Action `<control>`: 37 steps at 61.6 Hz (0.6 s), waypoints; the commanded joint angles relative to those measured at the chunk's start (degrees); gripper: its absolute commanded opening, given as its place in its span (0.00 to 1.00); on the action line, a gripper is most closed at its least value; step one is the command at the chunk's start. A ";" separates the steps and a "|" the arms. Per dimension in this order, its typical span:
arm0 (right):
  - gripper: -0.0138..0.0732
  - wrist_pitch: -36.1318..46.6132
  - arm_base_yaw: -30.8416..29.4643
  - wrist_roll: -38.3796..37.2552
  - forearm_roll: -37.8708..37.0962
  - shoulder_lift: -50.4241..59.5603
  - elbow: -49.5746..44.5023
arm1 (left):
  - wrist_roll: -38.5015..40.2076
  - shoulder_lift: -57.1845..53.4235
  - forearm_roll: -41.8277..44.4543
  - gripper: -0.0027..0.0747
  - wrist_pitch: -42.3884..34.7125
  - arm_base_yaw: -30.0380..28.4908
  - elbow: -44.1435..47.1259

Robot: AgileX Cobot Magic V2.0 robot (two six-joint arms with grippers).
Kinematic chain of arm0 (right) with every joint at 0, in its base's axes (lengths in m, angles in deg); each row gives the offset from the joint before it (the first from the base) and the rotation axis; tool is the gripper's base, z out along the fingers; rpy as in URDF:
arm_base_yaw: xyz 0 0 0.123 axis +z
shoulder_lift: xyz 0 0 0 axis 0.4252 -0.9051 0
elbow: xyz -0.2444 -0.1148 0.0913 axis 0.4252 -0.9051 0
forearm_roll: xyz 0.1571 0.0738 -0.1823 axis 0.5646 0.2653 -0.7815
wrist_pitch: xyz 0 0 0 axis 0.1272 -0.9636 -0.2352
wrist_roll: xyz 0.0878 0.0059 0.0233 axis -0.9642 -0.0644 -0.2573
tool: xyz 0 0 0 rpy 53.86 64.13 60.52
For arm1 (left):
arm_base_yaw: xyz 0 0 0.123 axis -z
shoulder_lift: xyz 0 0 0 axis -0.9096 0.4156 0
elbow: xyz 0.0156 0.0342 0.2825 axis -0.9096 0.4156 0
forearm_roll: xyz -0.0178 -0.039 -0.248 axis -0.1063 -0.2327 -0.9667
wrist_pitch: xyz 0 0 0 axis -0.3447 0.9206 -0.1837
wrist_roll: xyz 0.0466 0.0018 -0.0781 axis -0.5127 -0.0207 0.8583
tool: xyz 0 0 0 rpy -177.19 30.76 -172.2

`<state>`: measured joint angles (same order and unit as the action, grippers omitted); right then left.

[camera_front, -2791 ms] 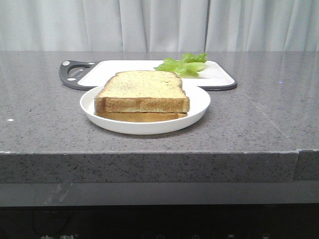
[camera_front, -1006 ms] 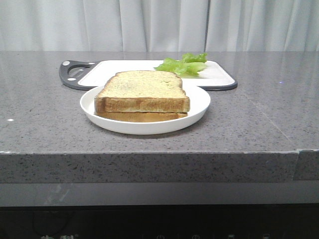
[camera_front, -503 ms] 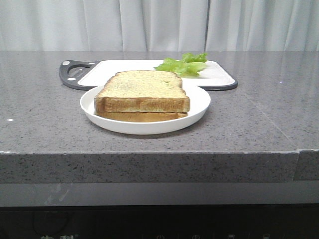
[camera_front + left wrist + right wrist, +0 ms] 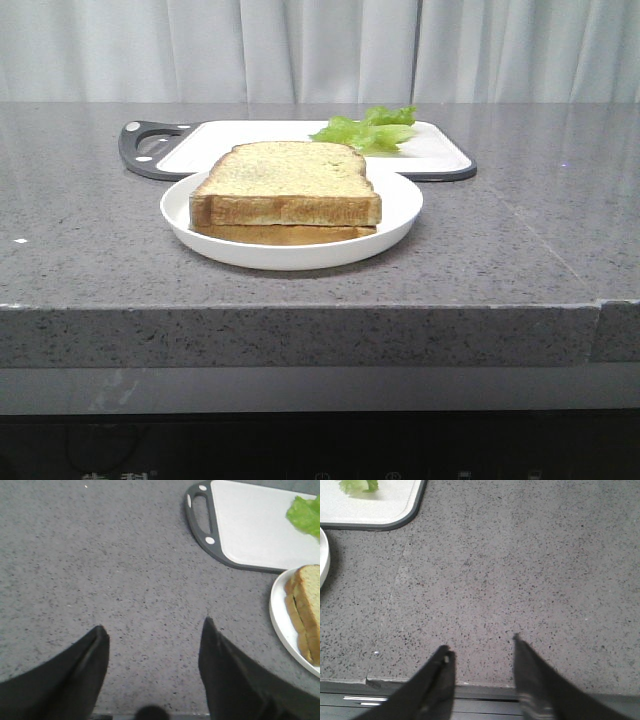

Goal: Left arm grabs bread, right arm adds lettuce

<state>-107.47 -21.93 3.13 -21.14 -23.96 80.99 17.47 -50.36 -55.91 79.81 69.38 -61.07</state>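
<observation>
The thick bread [image 4: 285, 182] lies on another slice [image 4: 285, 234] on a white plate [image 4: 395, 215] in the middle of the counter. It also shows in the left wrist view [image 4: 309, 605]. The lettuce [image 4: 367, 130] lies on the white cutting board [image 4: 250, 135] behind the plate; it shows in the left wrist view [image 4: 305, 516] and the right wrist view [image 4: 359, 485]. My left gripper [image 4: 154, 627] is open and empty over bare counter, left of the plate. My right gripper [image 4: 480, 642] is open and empty over bare counter near the front edge, right of the plate. Neither arm shows in the front view.
The cutting board has a dark grey rim and handle [image 4: 200, 515]. The plate's rim [image 4: 322, 555] shows in the right wrist view. The counter's front edge [image 4: 300, 310] drops off near both grippers. A grey curtain hangs behind.
</observation>
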 commanded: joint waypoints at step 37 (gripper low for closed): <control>0.64 3.39 -0.04 0.03 0.42 -0.43 1.70 | -6.64 31.49 -19.12 0.53 -0.71 21.05 -17.86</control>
<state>-107.47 -21.93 3.13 -21.14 -23.96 80.99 11.11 -21.71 -72.81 80.10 88.67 -74.41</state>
